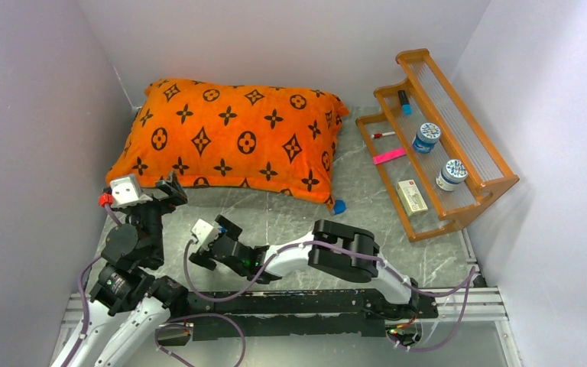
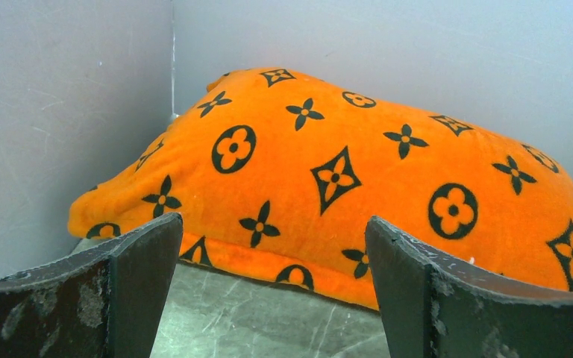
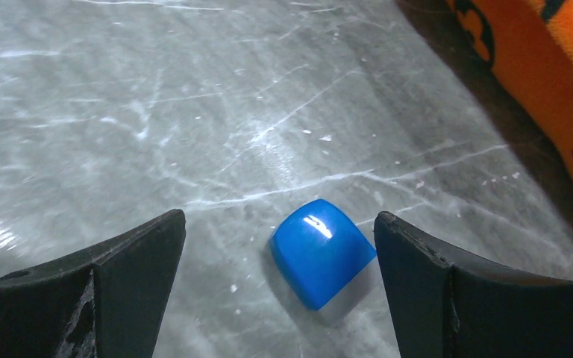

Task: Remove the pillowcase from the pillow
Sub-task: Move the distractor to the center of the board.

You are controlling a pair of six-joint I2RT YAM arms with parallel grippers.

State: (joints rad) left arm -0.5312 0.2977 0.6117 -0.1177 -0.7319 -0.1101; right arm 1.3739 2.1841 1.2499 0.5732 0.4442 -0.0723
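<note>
While the orange monogram-print pillowcase (image 1: 233,138) is lying plump on the grey marbled worktop (image 1: 290,222), with the pillow inside it hidden from sight, both arms are hovering on its near side without touching it. The left end effector (image 1: 172,189) is hanging just beside the pillowcase's near left corner. Its fingers (image 2: 138,253) are spread wide and holding nothing, and the left wrist view is looking between them at the cover's near edge on the stone.

The right end effector (image 1: 218,238) is sitting low off the pillowcase's near edge, a little farther from it than the left one, its jaws likewise standing wide apart and empty. A small blue piece (image 1: 339,206) is lying on the worktop just beside the pillowcase's near right corner. In the right wrist view another blue piece is showing ahead of the gap between the fingers, touched by neither, with a strip of orange fabric running past at upper right.

Off to the pillowcase's right, a wooden rack (image 1: 458,176) is carrying two jars (image 1: 428,138), a pink strip (image 1: 390,157) and a small box (image 1: 411,196).
</note>
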